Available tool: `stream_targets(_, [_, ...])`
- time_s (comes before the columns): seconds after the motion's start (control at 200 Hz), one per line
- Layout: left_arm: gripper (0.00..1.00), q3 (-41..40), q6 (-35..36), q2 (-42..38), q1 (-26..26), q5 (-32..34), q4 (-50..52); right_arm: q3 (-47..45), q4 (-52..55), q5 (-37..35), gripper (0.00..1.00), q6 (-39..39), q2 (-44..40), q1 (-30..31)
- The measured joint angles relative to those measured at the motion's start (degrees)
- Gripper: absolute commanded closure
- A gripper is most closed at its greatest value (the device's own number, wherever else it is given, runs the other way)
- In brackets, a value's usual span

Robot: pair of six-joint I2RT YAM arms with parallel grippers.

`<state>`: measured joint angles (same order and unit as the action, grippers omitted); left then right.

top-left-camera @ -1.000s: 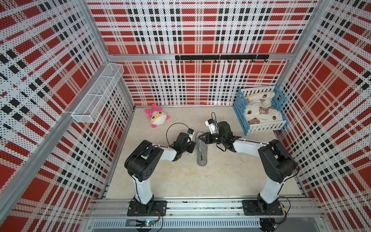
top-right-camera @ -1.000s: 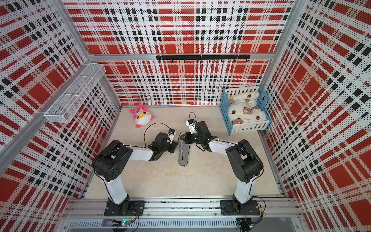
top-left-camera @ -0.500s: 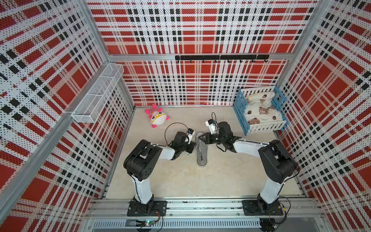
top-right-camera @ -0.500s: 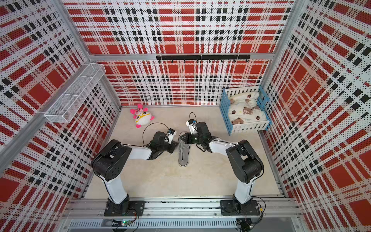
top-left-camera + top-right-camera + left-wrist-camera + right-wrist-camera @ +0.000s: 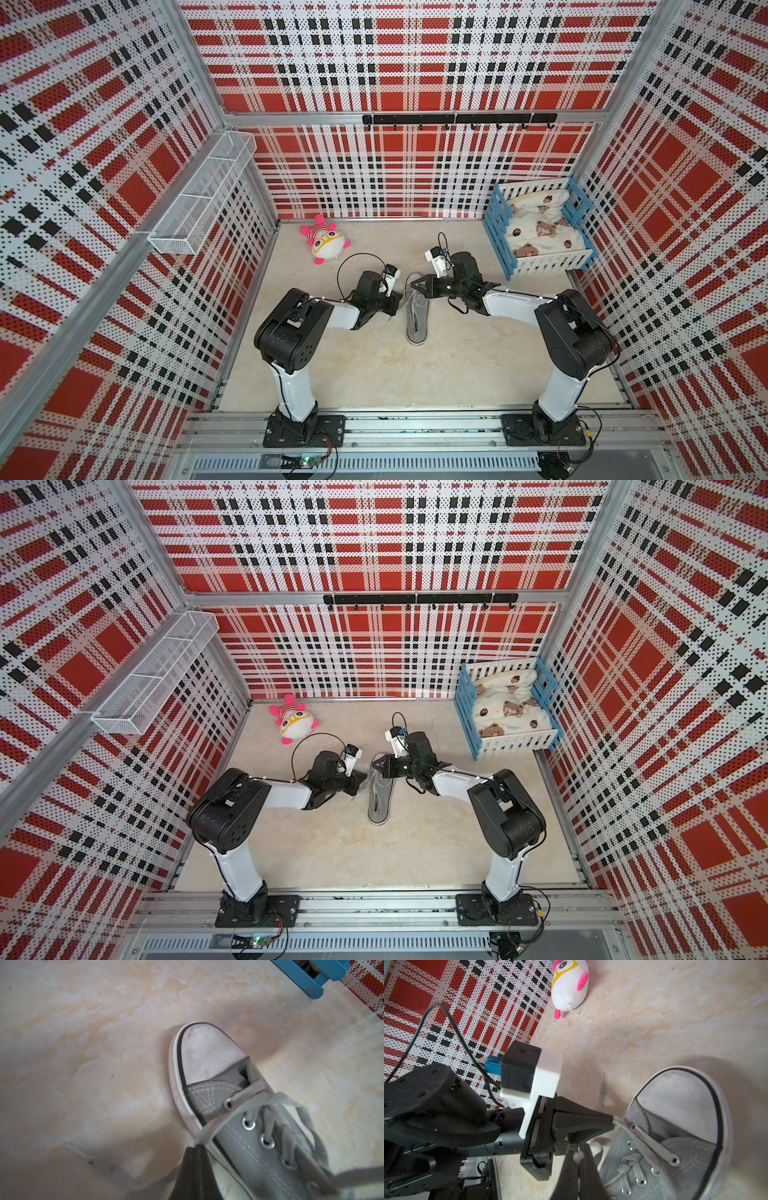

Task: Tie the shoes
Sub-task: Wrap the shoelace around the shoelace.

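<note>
The shoe (image 5: 417,311) (image 5: 380,793), a grey low-top with a white toe cap, lies in the middle of the floor between both arms. My left gripper (image 5: 400,297) (image 5: 365,777) (image 5: 198,1145) is at the shoe's left side, shut on a pale grey lace (image 5: 220,1121) that curves slackly over the eyelets. My right gripper (image 5: 412,284) (image 5: 373,765) (image 5: 578,1152) hovers over the shoe near its far end, shut on the pale tip of another lace end (image 5: 579,1155). In the right wrist view the left gripper (image 5: 613,1121) touches the shoe (image 5: 675,1126) by its first eyelet.
A pink-and-white plush toy (image 5: 326,244) (image 5: 296,724) (image 5: 569,985) lies at the back left. A blue-and-white slatted crib (image 5: 496,232) (image 5: 467,706) with bear-print bedding stands at the back right. A white wire basket (image 5: 203,199) hangs on the left wall.
The left gripper has shut on the lace beside the shoe. Both arms and the shoe have stayed nearly where they were.
</note>
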<state>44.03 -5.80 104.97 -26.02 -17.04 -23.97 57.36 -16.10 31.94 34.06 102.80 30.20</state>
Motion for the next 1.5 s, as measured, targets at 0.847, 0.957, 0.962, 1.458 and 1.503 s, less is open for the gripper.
stream_targets(0.847, [1.00,-5.4,-12.4,-15.9,-2.9,-8.7,6.1,2.4,2.5,-4.9,1.00,-0.2,-0.3,1.2])
stream_targets(0.957, [1.00,-5.4,-15.3,-16.0,-3.0,-11.1,6.6,3.4,3.6,-4.9,1.00,-0.4,-0.3,1.2])
stream_targets(0.962, [1.00,-5.4,-15.3,-16.0,-3.0,-11.2,6.6,3.5,3.6,-4.9,1.00,-0.4,-0.3,1.2])
stream_targets(1.458, [0.86,-4.1,-29.4,-14.6,-5.6,-15.6,0.8,6.0,8.6,-4.5,1.00,-4.0,0.5,1.3])
stream_targets(1.503, [0.82,-4.0,-30.1,-13.9,-5.9,-15.6,0.2,6.1,8.8,-4.3,1.00,-4.2,0.5,1.3])
